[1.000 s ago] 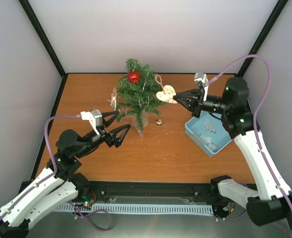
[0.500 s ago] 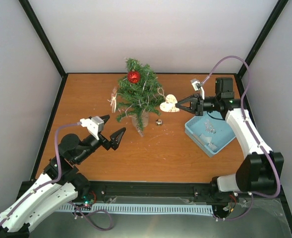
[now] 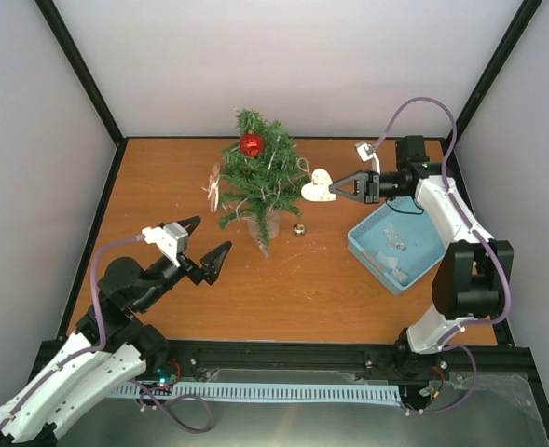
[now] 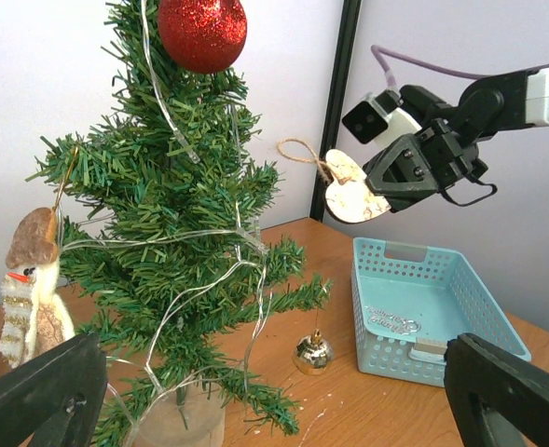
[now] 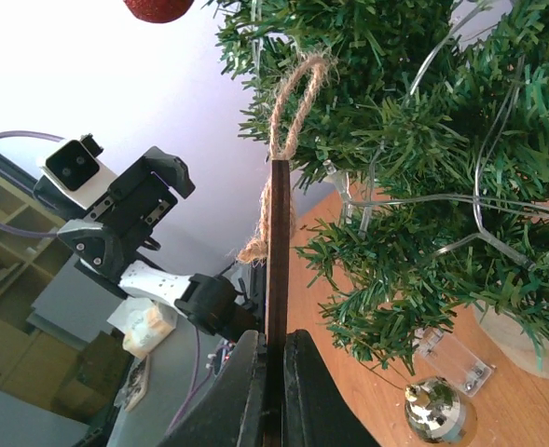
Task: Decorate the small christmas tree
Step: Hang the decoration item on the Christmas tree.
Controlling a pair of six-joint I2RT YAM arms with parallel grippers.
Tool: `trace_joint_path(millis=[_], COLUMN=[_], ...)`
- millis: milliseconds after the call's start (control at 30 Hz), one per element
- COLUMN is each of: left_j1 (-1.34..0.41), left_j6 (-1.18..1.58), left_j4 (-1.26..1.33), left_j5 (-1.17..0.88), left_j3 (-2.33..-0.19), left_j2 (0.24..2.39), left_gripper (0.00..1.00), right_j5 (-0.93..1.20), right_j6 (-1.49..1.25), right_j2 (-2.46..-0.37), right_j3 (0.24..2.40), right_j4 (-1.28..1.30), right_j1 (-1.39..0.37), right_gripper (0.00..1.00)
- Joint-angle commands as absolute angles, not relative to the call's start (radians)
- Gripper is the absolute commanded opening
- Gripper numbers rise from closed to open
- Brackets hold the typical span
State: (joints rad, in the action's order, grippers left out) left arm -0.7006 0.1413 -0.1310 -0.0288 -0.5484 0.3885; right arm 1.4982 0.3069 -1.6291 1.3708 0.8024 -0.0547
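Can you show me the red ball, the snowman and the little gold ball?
red ball (image 4: 201, 28): left wrist view, middle of its glittery front.
snowman (image 4: 27, 317): left wrist view, on its body below the hat.
gold ball (image 4: 312, 355): left wrist view, middle of the shiny round part.

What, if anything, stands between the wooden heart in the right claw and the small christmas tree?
Nothing visible. The wooden heart, pinched in the right claw, faces the small christmas tree with only air between it and the branches.
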Motion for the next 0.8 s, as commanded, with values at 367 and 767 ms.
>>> trace_joint_path(millis=[367, 767], left_j1=[-0.701, -0.701], left_j6=[0.112, 0.108], left_j4=[-0.153, -0.160], left_j5=[-0.011, -0.004], left_j3=[-0.569, -0.569], left_j2=[0.355, 0.351], left_gripper=[1.00, 1.00], right_j5=[1.647, 1.652], right_j6=[0.962, 0.954], right_j2=[-1.906, -1.987], right_j3=[1.613, 1.658], right_j4=[1.482, 1.506], right_j1=[-0.055, -0.078], right_gripper=[0.03, 0.03])
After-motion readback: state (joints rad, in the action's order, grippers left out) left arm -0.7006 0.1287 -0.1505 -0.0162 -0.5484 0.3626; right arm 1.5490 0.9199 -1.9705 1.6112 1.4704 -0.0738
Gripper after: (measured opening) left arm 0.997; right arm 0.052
